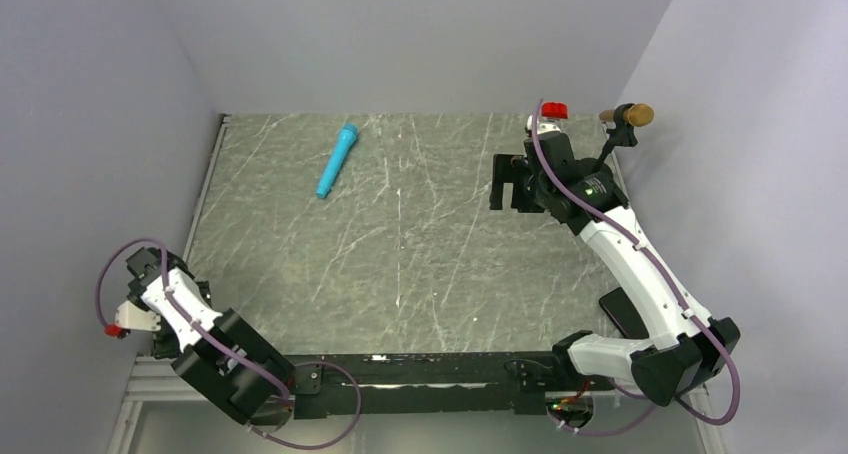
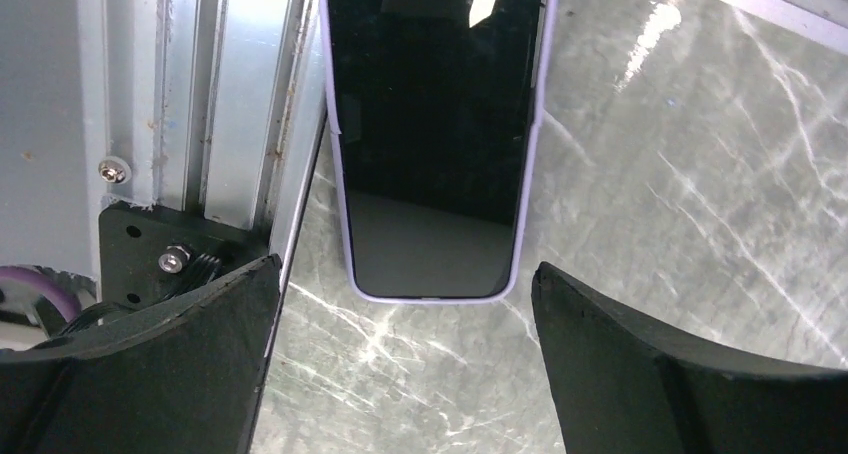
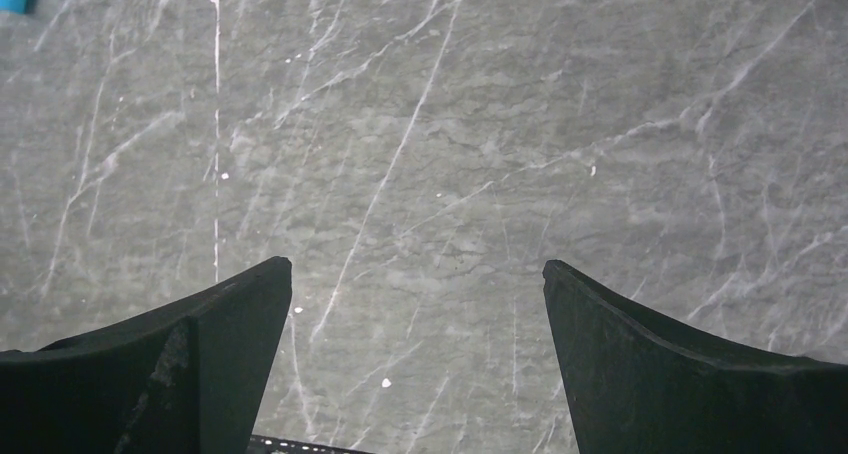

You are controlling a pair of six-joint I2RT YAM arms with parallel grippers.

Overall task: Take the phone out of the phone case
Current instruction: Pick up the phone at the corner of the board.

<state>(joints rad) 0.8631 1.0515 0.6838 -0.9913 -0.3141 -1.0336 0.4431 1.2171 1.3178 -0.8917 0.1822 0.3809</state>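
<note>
In the left wrist view the phone [image 2: 435, 124] lies screen up on the marble table, hard against the aluminium rail [image 2: 240, 94] at the table's left edge. The phone case [image 2: 430, 297] shows as a thin pale lilac rim around the black screen. My left gripper [image 2: 407, 264] hovers open just short of the phone's near end, one finger [image 2: 200, 354] on each side, touching nothing. In the top view the folded left arm [image 1: 165, 294] hides the phone. My right gripper [image 1: 510, 184] hangs open over bare table at the far right, holding nothing.
A blue cylinder [image 1: 337, 161] lies at the far left-middle of the table. A red cap [image 1: 555, 110] and a wooden handle are fixed to my right arm. A black slab [image 1: 622, 312] lies under the right arm. Grey walls enclose the table.
</note>
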